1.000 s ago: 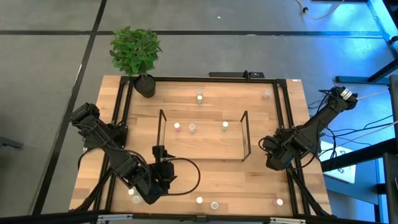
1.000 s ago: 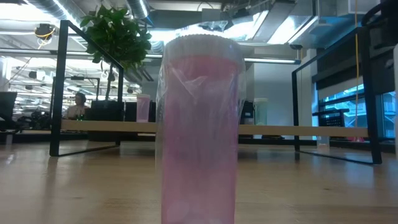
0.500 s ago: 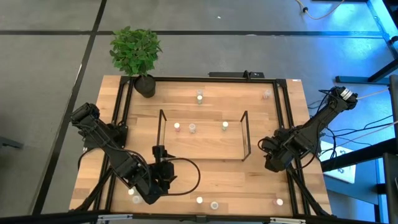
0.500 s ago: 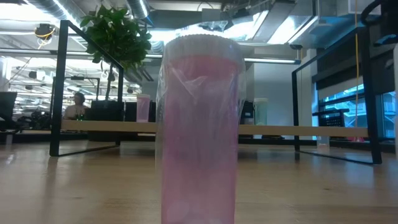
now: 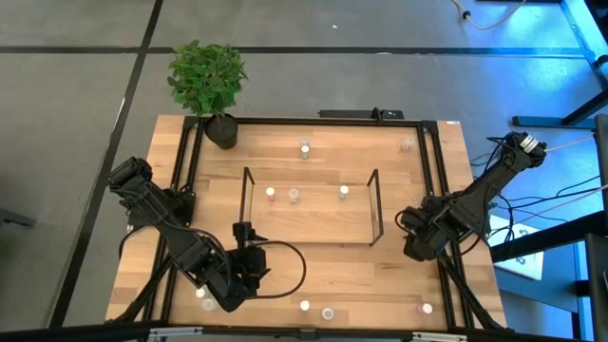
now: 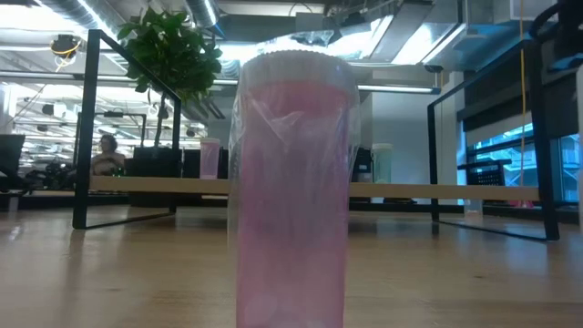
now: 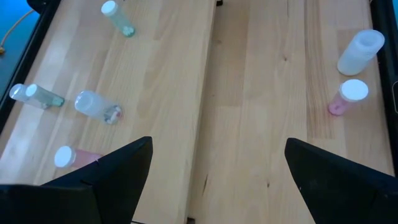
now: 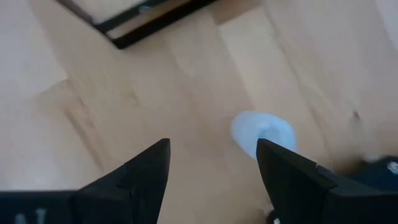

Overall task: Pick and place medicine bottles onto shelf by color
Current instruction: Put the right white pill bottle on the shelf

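Bottles haven't budged over the last second, and neither arm has moved, so you've made no sorting progress. Shelf (image 5: 309, 211) holds three mid-table. Left gripper (image 7: 211, 180) gapes wide and empty; right gripper (image 8: 211, 171) hangs open over a pale bottle (image 8: 263, 132), colour unclear. A pink bottle (image 6: 291, 191) blocks the low view.

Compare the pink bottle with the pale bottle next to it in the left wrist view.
Colour: the pink bottle has a pink body under a distinct white cap, while the pale bottle is whitish all over. Size: the pale bottle looks bulkier than the pink bottle. Shared: both are small cylinders sitting side by side on the table.
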Controlling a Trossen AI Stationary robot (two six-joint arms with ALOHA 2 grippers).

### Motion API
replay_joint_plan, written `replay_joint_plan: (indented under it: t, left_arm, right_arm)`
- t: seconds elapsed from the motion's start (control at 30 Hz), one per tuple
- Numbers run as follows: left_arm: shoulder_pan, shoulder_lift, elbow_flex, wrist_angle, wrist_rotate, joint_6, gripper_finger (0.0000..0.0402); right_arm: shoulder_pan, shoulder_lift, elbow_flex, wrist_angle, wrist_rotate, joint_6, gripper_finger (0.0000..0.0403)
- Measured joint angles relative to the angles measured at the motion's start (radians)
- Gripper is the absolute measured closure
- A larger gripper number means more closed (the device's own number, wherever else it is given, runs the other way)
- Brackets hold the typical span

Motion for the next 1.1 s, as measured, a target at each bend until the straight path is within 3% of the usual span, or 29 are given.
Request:
replay_joint_plan:
  t: [0.13, 0.4, 0.87, 1.1]
  left_arm:
    - [0.0, 0.0, 0.0, 0.0, 0.0, 0.0, 0.0041]
    - [0.0, 0.0, 0.0, 0.0, 0.0, 0.0, 0.0041]
    - [0.0, 0.0, 0.0, 0.0, 0.0, 0.0, 0.0041]
    - [0.0, 0.0, 0.0, 0.0, 0.0, 0.0, 0.0041]
  right_arm:
    - [0.0, 0.0, 0.0, -0.021, 0.018, 0.004, 0.015]
    - [0.0, 0.0, 0.0, -0.055, 0.036, 0.0, 0.0087]
    - [-0.008, 0.027, -0.035, -0.04, 0.081, 0.123, 0.0084]
    - [-0.083, 0.069, -0.038, -0.036, 0.09, 0.127, 0.0084]
